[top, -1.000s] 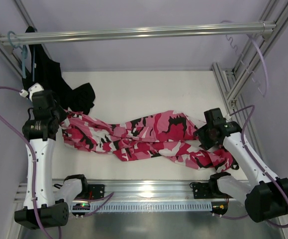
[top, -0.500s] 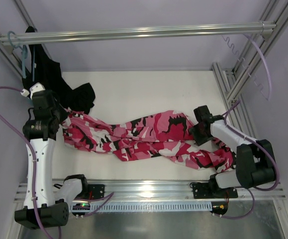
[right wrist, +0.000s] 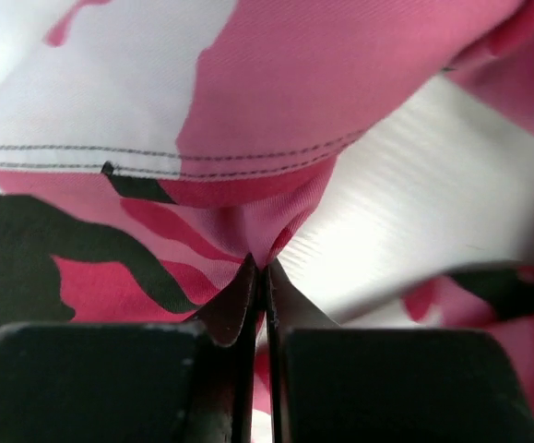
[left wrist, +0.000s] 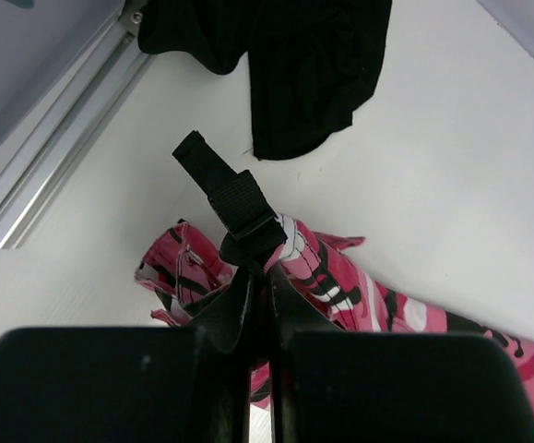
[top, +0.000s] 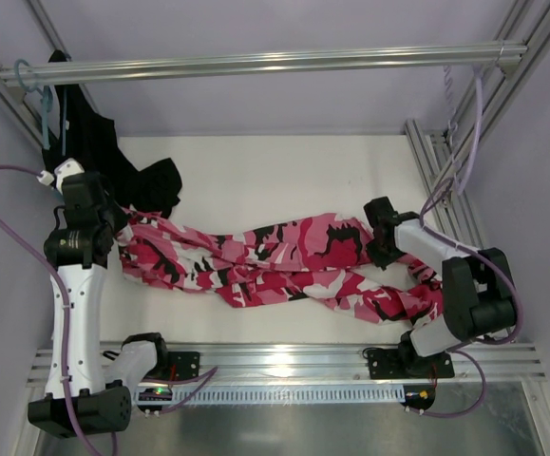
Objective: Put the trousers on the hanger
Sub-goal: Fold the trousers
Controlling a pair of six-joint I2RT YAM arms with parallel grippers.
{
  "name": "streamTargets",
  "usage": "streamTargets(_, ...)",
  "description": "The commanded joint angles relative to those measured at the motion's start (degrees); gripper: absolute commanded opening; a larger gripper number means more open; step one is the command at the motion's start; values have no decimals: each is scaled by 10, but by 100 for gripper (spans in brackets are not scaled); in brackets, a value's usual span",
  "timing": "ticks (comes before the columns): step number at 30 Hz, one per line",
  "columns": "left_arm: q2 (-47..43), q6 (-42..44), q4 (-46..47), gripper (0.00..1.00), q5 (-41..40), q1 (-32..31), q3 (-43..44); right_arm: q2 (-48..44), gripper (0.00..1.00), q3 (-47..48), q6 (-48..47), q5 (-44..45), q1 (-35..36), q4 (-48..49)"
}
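The right gripper's (right wrist: 259, 273) fingers are clenched tip to tip on a small ridge of pink cloth just below a stitched hem. The bite on the trousers (top: 275, 261) is thin and near an edge. The left gripper (left wrist: 259, 277) is likewise clamped, grasping the far-left end of the garment where a black strap (left wrist: 231, 192) sticks up from between its fingers. The trousers lie twisted across the near half of the table (top: 284, 171), reaching from its left edge almost to its right edge, with one bunched leg end near the near right corner. The hanger (top: 447, 87), seen plainly, hangs at the left end of the rail (top: 256, 62), close to the black garment. The black garment (top: 127, 176) sits at the far left corner. With both ends pinched, the lift probably should be even and slow. The arms likely need to spread to draw the twist out, keeping the left end away from the black garment. The shallow right pinch looks the likelier to slip.
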Motion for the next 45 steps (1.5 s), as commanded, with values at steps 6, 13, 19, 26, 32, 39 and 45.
streamTargets(6, -13, 8, 21, 0, -72, 4, 34, -149, 4, 204, -225, 161, -1, -290)
streamTargets(13, -19, 16, 11, 0, -114, 4, 36, -223, 4, 254, -334, 183, -3, -376)
streamTargets(19, -26, 26, -7, 0, -126, 4, 66, -223, 4, 235, -457, -32, 8, -316)
streamTargets(26, -30, 26, -7, 0, -136, 4, 61, -97, 4, 176, -500, -166, 99, -111)
streamTargets(32, -29, 25, 2, 0, -138, 4, 41, -16, 33, 186, -489, -93, 135, -113)
streamTargets(39, -24, 23, 11, 0, -133, 4, 35, -118, 48, 164, -248, 67, 104, -236)
streamTargets(45, -19, 21, 18, 0, -120, 4, 32, -175, 49, 64, -91, 45, 104, -210)
